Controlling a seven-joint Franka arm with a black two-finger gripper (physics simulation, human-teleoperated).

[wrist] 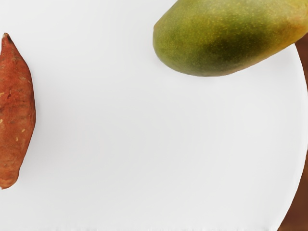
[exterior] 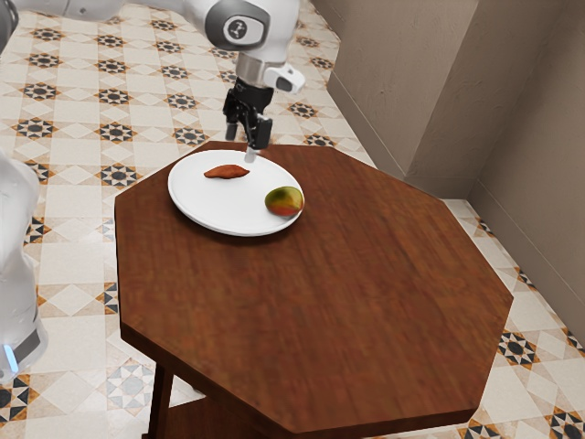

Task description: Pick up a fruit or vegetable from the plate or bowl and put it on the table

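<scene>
Fingers [exterior: 250, 155] apart, we are hovering above the plate [exterior: 215, 203], ideally aiming to straddle the sweet potato [exterior: 226, 172] crosswise before closing

The mango [exterior: 284, 201] is green blending into yellow and red, its skin pale-speckled; the sweet potato [wrist: 17, 110] is rusty orange-red with tan flecks. The plate [exterior: 215, 206] is plain white, the counter [exterior: 320, 302] reddish brown with darker grain. Dark stars and tan accents pattern the cream floor [exterior: 87, 119]. The pincer [exterior: 241, 144] is black, the arm [exterior: 279, 32] white and grey.
</scene>
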